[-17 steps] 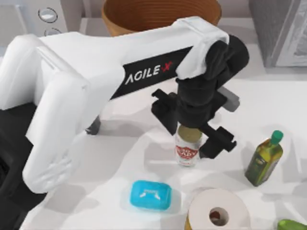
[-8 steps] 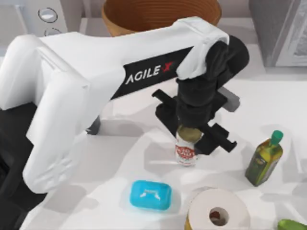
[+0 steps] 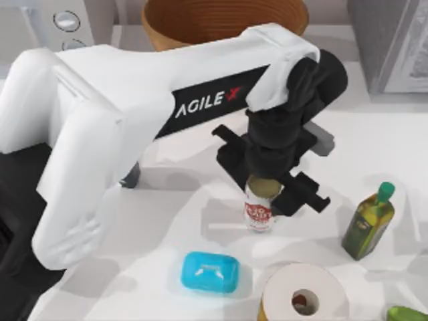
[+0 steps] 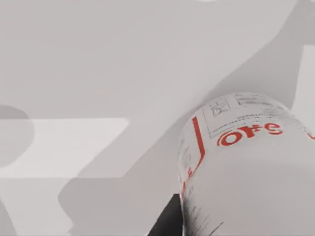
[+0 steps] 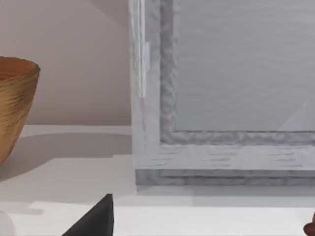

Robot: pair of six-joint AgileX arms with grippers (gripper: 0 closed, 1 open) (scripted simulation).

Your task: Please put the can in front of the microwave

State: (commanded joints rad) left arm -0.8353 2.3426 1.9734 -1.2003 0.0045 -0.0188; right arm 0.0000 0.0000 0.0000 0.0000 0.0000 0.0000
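The can, a white tin with a red label and dull gold top, stands upright at the middle of the table. My left gripper comes down over it from above, shut on the can, with black fingers on either side. The can's white body with red print shows close up in the left wrist view. The microwave, light grey-white with two round knobs, sits at the back left, well away from the can. A dark part of my right gripper shows in the right wrist view, facing the darker grey appliance.
A wooden bowl stands at the back centre and a darker grey appliance at the back right. An olive-oil bottle is right of the can. A blue block and a paper roll lie near the front edge.
The left gripper's fingers have drawn in on the can, and the can has stayed where it was.
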